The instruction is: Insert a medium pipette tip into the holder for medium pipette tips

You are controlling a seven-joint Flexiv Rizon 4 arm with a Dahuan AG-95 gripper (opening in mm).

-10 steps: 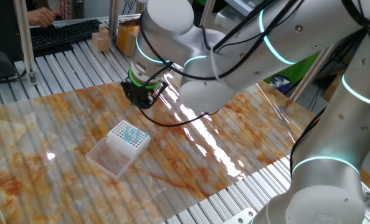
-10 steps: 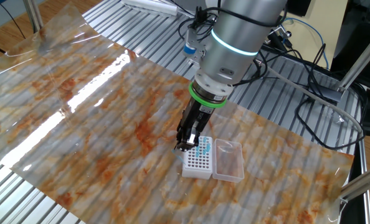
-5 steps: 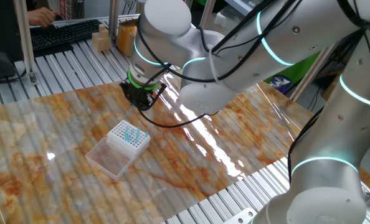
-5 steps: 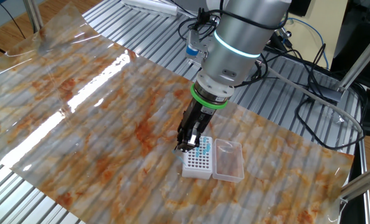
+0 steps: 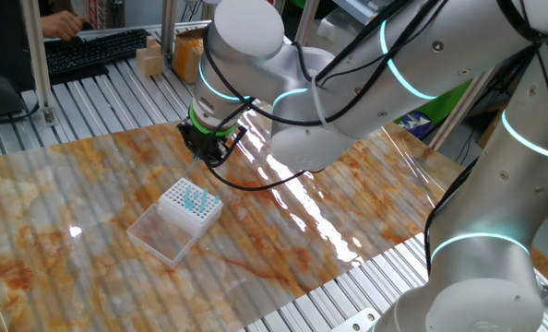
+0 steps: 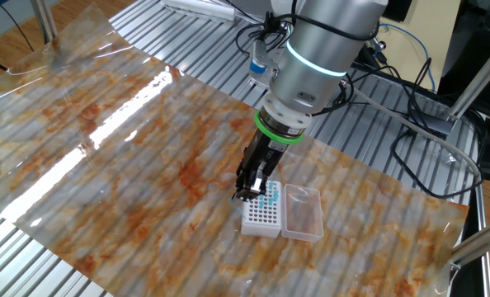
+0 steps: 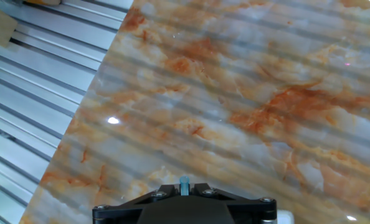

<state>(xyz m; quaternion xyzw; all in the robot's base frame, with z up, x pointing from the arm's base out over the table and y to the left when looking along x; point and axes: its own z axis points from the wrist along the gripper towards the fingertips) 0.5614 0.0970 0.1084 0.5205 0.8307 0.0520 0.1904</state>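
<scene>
Tip in claw, insertion pending
Claw (image 6: 247, 191) pinches medium pipette tip (image 7: 184, 185), hovering above counter (image 6: 146, 157) at holder's (image 6: 261, 219) 10 o'clock edge; alignment and lowering remain.

— Looks like a robotics lab? Ribbed aluminium counter (image 6: 105, 264) under a marbled plastic sheet (image 5: 283, 231).

— Agreed. Loose black cables (image 6: 410, 140) behind the arm (image 6: 311, 58), aluminium frame posts (image 5: 41, 55), a keyboard (image 5: 94, 48) at a neighbouring desk, plus a white pipette-tip rack (image 5: 189, 205) as bench ware.
</scene>
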